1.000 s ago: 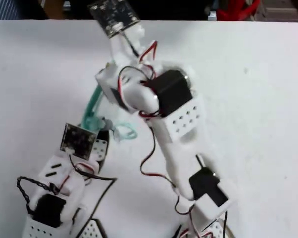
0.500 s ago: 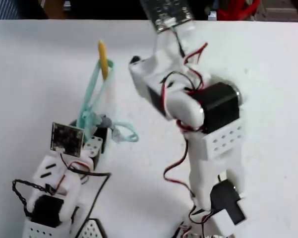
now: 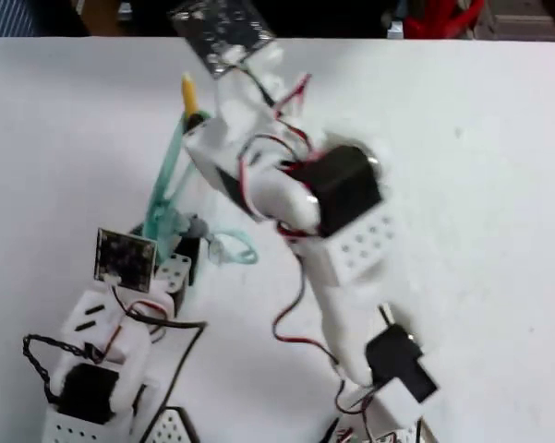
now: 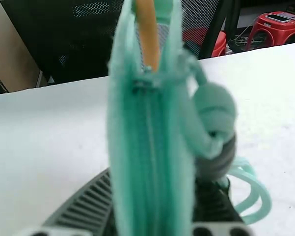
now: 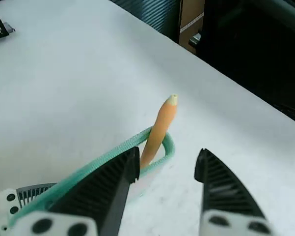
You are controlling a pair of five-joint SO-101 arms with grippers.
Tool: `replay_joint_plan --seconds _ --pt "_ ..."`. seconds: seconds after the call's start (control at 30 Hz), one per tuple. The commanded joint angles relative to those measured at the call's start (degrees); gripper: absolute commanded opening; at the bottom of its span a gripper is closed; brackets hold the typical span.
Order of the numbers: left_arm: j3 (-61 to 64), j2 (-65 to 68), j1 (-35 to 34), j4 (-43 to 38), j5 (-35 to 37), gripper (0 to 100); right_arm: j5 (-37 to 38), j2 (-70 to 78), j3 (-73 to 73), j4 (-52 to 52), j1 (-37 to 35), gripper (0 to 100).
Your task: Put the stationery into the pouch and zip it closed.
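- The teal pouch (image 3: 171,180) stands on edge on the white table (image 3: 462,138), mouth up and not yet zipped, with an orange pencil (image 3: 190,97) poking out of its far end.
- My left claw (image 3: 183,249) is pinched on the near end of the pouch. I judge the grip is there to keep the soft fabric upright and taut, so the opening faces up for loading and the zip has something to pull against.
- In my left wrist view the pencil (image 4: 147,29) rises from between the two fabric edges of the pouch (image 4: 147,147); a teal cord loop (image 4: 250,187) hangs off to one side, near the claw.
- My right claw (image 5: 167,162) hovers over the far end with its fingers spread and nothing between them. The pencil (image 5: 159,128) leans just beside one finger.
- The pencil's tip stands well clear of the pouch rim (image 5: 113,152), so it likely needs pushing down before the zip can run.
- How much stationery already lies inside, I cannot tell.
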Motion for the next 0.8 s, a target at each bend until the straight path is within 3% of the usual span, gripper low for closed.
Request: replay_joint_plan --seconds 0.0,0.43,0.63,0.77 --pt "-0.4 -0.6 -0.1 -1.3 0.7 14 0.6 1.8 -1.7 -4.0 -1.2 18.0" --pt "-0.4 -0.6 -0.1 -1.3 0.8 14 0.7 7.4 -1.7 -10.1 -1.5 17.4" --pt "-0.4 -0.6 -0.1 -1.4 0.8 14 0.9 9.1 -1.7 -10.4 0.8 1.2" --pt "-0.4 -0.6 -0.1 -1.4 0.8 14 0.7 7.3 -1.8 -10.3 0.7 1.7"
